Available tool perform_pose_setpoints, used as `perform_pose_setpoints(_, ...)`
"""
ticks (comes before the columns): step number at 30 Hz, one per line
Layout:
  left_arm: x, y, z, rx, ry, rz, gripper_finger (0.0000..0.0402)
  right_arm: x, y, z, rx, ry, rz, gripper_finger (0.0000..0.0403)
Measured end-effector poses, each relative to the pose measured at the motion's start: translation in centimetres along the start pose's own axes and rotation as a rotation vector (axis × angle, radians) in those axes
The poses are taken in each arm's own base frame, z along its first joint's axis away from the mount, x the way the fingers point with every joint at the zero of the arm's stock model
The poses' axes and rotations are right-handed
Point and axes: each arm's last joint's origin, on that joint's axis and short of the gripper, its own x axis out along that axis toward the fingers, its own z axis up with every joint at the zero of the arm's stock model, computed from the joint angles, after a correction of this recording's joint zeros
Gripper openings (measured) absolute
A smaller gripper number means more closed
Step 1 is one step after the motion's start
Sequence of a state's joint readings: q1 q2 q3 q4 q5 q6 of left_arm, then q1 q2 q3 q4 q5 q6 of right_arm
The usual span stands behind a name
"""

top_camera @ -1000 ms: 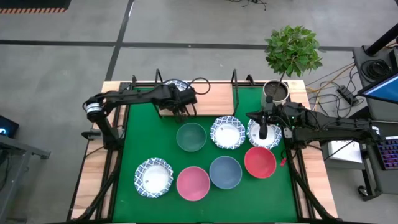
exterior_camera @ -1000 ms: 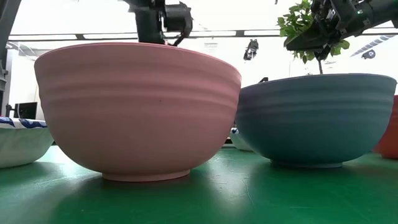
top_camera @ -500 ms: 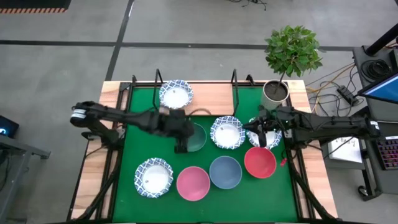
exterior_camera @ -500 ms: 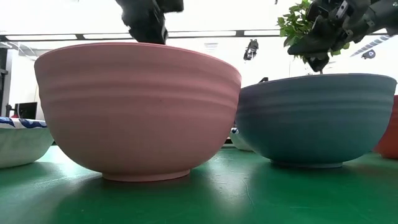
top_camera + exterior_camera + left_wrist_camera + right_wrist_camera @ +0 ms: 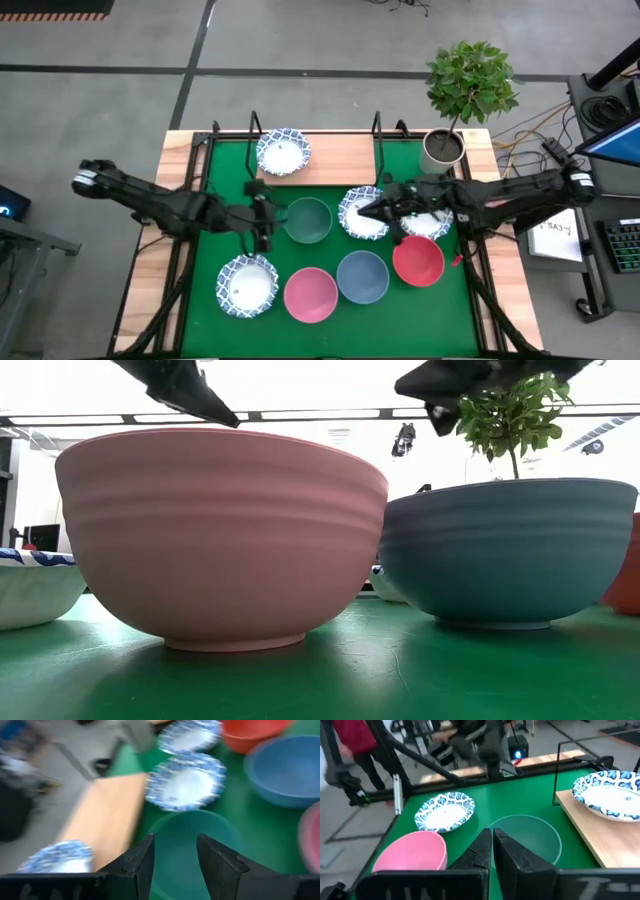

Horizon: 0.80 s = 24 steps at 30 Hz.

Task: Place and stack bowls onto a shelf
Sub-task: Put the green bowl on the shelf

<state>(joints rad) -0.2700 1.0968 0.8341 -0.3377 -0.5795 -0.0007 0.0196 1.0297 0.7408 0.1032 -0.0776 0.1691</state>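
In the high view my left gripper [image 5: 263, 228] is just left of the dark green bowl [image 5: 307, 220]. Its wrist view shows it open [image 5: 175, 852], with the green bowl [image 5: 192, 837] ahead. My right gripper [image 5: 372, 208] is above the middle patterned bowl [image 5: 362, 214], fingers shut and empty [image 5: 492, 847]. One patterned bowl [image 5: 283, 152] sits on the shelf [image 5: 340, 158]. Another patterned bowl [image 5: 430, 224] lies partly under the right arm. The red [image 5: 418, 260], grey-blue [image 5: 362, 277], pink [image 5: 311, 294] and a patterned bowl [image 5: 247, 285] rest on the mat.
A white plant pot [image 5: 442, 148] with a leafy plant stands at the far right corner, beside the shelf's black wire frame [image 5: 378, 125]. In the low view the pink bowl [image 5: 220, 540] and the grey-blue bowl [image 5: 505, 550] fill the foreground. Bare green mat [image 5: 225, 190] lies left of the green bowl.
My left gripper has drawn back from the patterned bowl on the shelf toward the near edge, then toward the table's left, ending beside the green bowl; that bowl stays on the shelf. My right gripper has moved toward the table's left, from the rightmost patterned bowl to over the middle one.
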Motion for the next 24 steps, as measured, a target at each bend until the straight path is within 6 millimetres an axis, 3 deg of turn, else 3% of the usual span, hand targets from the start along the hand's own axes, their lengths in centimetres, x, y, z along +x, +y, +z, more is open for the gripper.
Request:
perform_pose_setpoints(6,-2.0,1.9,-1.9,-0.055,-0.079,0.196,0.0129,4.2,0.0,2.7,-0.049,0.144,-0.063,0.0009)
perform_pose_setpoints(13,-2.7,2.4,-4.2,-0.117,-0.105,0.218,0.0129,8.8,-0.4,5.1,-0.151,0.316,-0.195,0.0009)
perform_pose_setpoints(18,-3.2,2.7,-4.1,-0.134,-0.123,0.222,0.0129,12.0,-1.4,5.7,-0.176,0.414,-0.226,0.0009)
perform_pose_setpoints(24,-3.4,2.9,-3.7,-0.12,-0.133,0.223,0.0129,15.1,-3.5,4.8,-0.174,0.533,-0.262,0.0009)
